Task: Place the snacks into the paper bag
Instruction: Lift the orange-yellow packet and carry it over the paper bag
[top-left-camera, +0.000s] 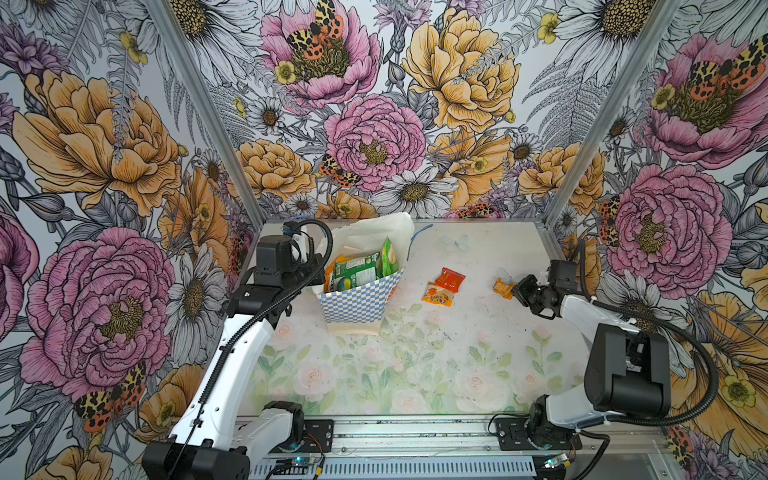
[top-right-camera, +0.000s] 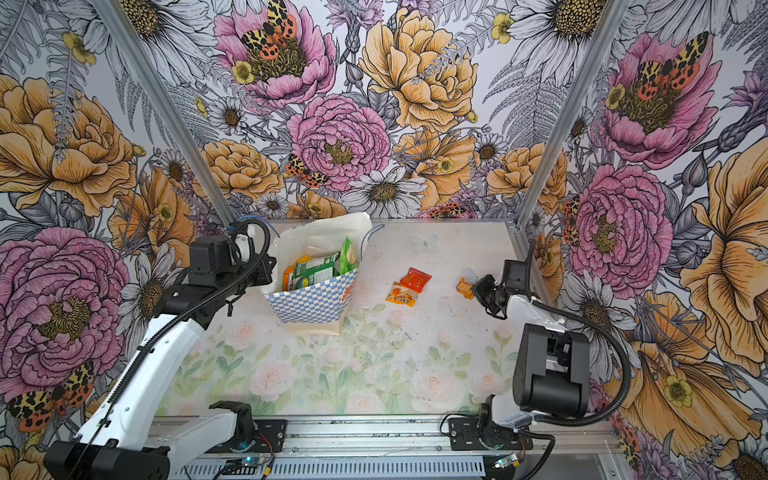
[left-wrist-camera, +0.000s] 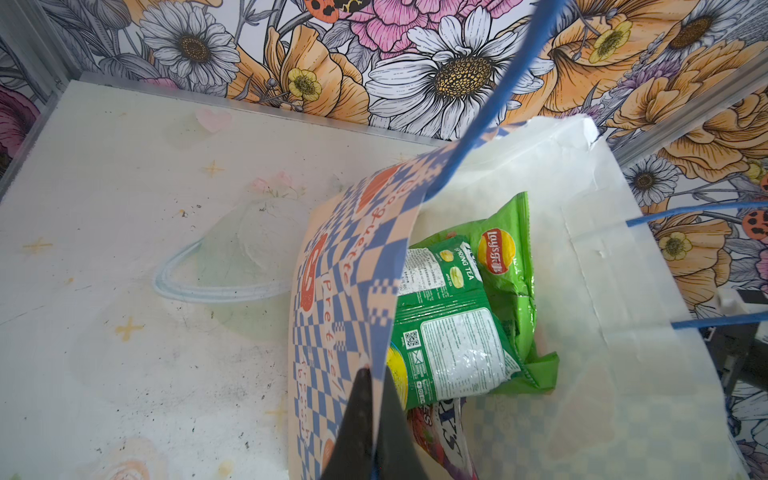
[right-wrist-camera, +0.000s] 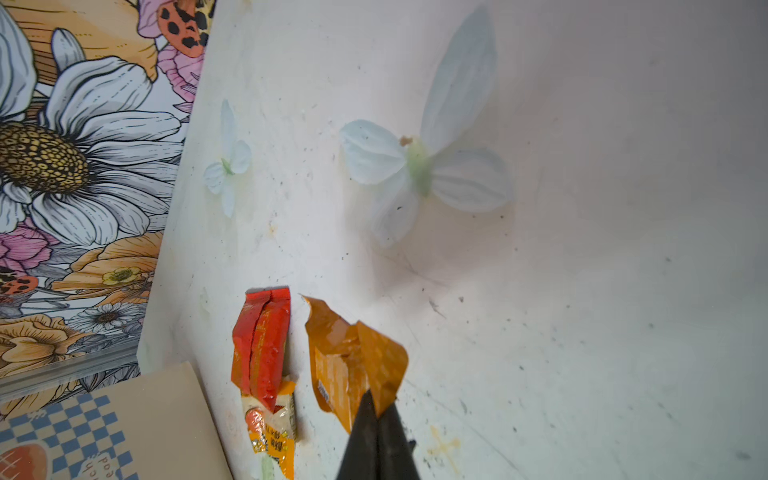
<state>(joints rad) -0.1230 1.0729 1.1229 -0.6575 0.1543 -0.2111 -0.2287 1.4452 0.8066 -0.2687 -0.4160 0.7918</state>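
Right wrist view: my right gripper (right-wrist-camera: 376, 409) has its jaws pinched together on one corner of the orange sachet (right-wrist-camera: 353, 361), and the crinkled foil fans out past the tips.
Left jaws: my left gripper (left-wrist-camera: 369, 380) is clamped on the checkered rim of the paper bag (left-wrist-camera: 332, 266), and the mouth stands wide.
Step in hand: lift and carry, I reckon. A corner grip lets the sachet swing, so I should rise clear of the table (top-left-camera: 457, 353), travel smoothly, and let go only once I'm over the opening.
Watch-out: that rim is soft paper. If the left side doesn't hold steady, the mouth could fold.
Sachet versus bag: in both top views the sachet sits right of centre at my jaw tips and the bag left of centre, well apart.
Between them: red sachet (top-left-camera: 450, 278) touching an orange-white sachet (top-left-camera: 436, 296), both lying on the table.
Inside the bag: green packets (left-wrist-camera: 449, 332), already in.
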